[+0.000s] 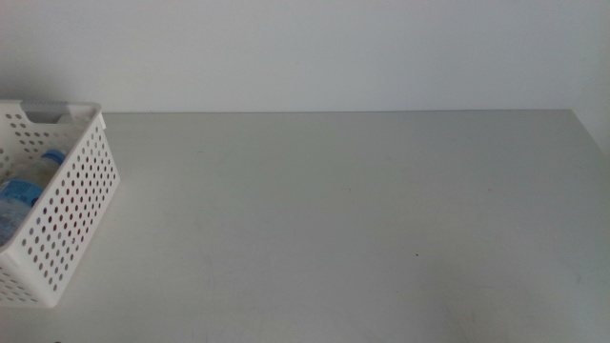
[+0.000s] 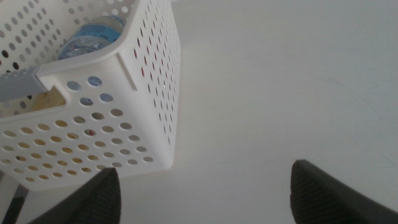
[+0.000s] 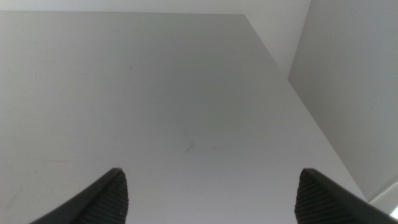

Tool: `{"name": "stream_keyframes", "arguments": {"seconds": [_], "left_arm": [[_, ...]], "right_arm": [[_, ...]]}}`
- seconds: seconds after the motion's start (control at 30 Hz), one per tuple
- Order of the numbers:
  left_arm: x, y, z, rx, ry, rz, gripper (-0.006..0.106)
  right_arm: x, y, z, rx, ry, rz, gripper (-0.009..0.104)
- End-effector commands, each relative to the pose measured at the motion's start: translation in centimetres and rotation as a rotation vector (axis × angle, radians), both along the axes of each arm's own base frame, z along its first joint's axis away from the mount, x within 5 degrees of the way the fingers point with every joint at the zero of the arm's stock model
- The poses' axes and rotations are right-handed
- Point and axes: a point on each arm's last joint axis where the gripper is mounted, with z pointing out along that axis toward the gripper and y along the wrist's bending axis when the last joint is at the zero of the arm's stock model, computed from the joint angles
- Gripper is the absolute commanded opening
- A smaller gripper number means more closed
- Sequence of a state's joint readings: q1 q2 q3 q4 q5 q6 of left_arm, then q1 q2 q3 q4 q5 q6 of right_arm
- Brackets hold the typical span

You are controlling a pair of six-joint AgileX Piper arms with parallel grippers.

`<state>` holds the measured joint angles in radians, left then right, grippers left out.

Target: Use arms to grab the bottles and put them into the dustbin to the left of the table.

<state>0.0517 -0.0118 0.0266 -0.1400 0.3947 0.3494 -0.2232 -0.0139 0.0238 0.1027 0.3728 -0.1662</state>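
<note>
The white perforated dustbin stands at the table's left edge. Inside it lies the clear water bottle with its blue cap and label. Red and yellow show faintly through the holes, so the can and the tea bottle seem to lie inside too. In the left wrist view the dustbin is close and the water bottle lies in it. My left gripper is open and empty beside the bin's near corner. My right gripper is open and empty over bare table. Neither arm shows in the middle view.
The pale table runs to a white wall at the back. Its right edge shows in the middle view. In the right wrist view the table's far right corner meets the wall.
</note>
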Motion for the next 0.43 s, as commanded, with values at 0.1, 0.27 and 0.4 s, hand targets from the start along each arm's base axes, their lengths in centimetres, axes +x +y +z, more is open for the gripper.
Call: {"name": "stream_keyframes", "arguments": {"seconds": [0.1,0.27,0.4], "left_arm": [[0.05,0.07,0.71,-0.017,-0.098,0.015,0.094],[0.05,0.06,0.71,-0.017,-0.098,0.013,0.094],[0.05,0.06,0.71,-0.017,-0.098,0.013,0.094]], "right_arm": [[-0.02,-0.03,0.72,-0.039,-0.07,0.007,0.087],[0.0,0.05,0.72,-0.039,-0.071,0.023,0.087],[0.0,0.09,0.72,-0.039,-0.071,0.03,0.087]]}}
